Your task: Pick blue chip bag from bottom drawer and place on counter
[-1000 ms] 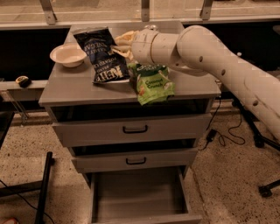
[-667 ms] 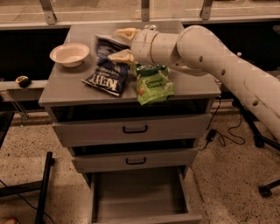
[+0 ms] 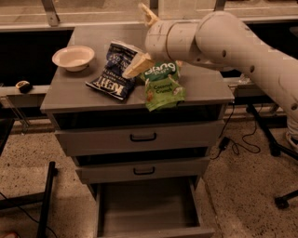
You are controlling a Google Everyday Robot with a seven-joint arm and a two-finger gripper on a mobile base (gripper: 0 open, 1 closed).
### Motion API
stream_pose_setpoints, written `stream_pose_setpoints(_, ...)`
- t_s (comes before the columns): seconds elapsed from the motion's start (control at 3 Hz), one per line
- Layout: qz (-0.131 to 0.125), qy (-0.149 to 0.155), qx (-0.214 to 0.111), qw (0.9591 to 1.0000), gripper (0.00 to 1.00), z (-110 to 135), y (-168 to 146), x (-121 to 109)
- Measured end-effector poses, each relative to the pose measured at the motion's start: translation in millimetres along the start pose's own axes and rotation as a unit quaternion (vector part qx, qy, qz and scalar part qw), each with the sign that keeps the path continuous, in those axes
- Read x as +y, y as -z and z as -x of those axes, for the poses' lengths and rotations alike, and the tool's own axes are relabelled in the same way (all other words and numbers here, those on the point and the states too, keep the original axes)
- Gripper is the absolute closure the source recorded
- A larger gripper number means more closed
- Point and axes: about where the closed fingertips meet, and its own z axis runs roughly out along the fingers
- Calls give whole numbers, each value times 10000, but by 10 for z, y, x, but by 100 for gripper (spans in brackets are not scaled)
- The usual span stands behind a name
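The blue chip bag [image 3: 113, 70] lies flat on the counter [image 3: 65, 93], left of centre, with its white lettering facing up. My gripper [image 3: 135, 41] hangs just right of the bag and is open. One pale finger [image 3: 136, 66] is above the bag's right edge and the other finger [image 3: 148, 14] points up and away. Nothing is held between them. The bottom drawer [image 3: 149, 209] is pulled out below, and what shows of its grey tray is empty.
A green snack bag [image 3: 161, 86] lies on the counter at the front edge, under my wrist. A white bowl [image 3: 73, 57] sits at the counter's left rear. The two upper drawers with black handles [image 3: 143, 137] are shut. A black stand leg [image 3: 46, 200] is at the lower left.
The blue bag was held tilted above the counter; now it lies flat on it and is let go. My gripper has opened and its fingers have spread apart.
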Motion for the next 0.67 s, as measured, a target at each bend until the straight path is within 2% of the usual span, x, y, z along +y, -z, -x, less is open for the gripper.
stream_pose_setpoints(0.67,-383,-112,566,9976,0,-40,789,-128)
